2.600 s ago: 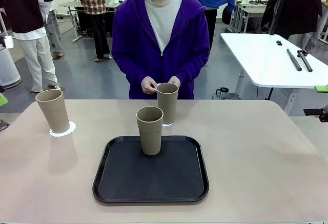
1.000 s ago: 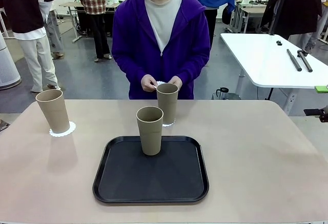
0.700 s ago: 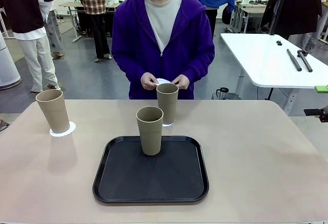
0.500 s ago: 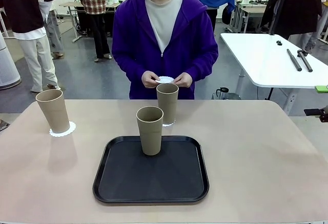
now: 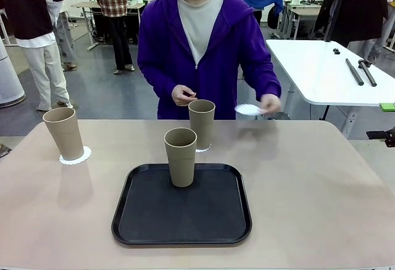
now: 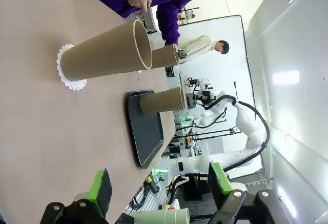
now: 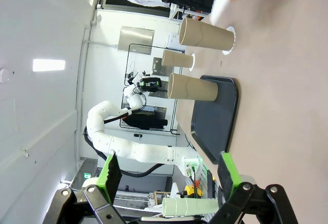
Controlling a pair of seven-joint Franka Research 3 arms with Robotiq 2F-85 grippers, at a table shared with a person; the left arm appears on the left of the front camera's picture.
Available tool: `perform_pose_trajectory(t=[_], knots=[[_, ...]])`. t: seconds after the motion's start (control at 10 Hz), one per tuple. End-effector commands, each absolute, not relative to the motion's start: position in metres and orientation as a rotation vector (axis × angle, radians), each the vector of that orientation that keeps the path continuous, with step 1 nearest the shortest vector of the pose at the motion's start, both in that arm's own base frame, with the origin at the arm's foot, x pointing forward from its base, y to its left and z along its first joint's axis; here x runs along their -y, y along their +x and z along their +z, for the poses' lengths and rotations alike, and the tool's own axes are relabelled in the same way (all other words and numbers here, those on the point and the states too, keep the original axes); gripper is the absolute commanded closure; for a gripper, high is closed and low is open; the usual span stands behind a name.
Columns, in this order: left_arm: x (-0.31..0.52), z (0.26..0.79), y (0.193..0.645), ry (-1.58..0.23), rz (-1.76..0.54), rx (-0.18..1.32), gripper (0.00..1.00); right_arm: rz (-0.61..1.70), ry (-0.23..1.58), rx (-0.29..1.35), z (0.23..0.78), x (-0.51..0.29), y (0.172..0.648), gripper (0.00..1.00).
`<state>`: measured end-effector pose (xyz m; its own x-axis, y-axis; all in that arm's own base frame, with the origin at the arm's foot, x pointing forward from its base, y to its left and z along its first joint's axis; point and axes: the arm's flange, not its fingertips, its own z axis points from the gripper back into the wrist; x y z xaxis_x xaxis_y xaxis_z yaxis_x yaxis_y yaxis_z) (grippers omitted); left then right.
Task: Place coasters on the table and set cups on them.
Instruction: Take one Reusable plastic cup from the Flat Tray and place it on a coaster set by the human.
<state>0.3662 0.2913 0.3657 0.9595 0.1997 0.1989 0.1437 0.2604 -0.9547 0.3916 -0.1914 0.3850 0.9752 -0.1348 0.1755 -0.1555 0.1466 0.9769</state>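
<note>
One cup (image 5: 63, 133) stands on a coaster (image 5: 76, 156) at the table's (image 5: 321, 189) far left. A second cup (image 5: 201, 123) stands on a coaster (image 5: 202, 149) near the far edge. The third cup (image 5: 180, 157) stands upright on the black tray (image 5: 182, 220). The person's hand (image 5: 270, 103) holds a third coaster (image 5: 248, 109) above the table's far right part. My left gripper (image 6: 160, 185) is open and holds nothing, well back from the cup on its coaster (image 6: 107, 52). My right gripper (image 7: 169, 170) is open too, far from the cups (image 7: 193, 87).
The person in a purple hoodie stands at the far edge, the other hand (image 5: 182, 95) held just behind the middle cup. A white table (image 5: 321, 72) with black rods stands at the back right. Bare tabletop lies to the right of the tray.
The person has swung one hand with the white coaster from in front of the body out to the right, over the table's far right. The cups and tray have not moved.
</note>
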Motion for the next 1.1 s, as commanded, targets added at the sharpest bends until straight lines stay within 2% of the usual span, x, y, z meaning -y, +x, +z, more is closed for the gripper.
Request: perform_pose_trajectory(t=[0.0, 1.0], knots=[[-0.2925, 0.3669, 0.3645, -1.313, 0.042, 0.307, 0.00, 0.020, 1.431, 0.243, 0.3859, 0.1908, 0.3918, 0.00], [-0.2925, 0.3669, 0.3645, -1.313, 0.042, 0.307, 0.00, 0.020, 1.431, 0.243, 0.3859, 0.1908, 0.3918, 0.00]])
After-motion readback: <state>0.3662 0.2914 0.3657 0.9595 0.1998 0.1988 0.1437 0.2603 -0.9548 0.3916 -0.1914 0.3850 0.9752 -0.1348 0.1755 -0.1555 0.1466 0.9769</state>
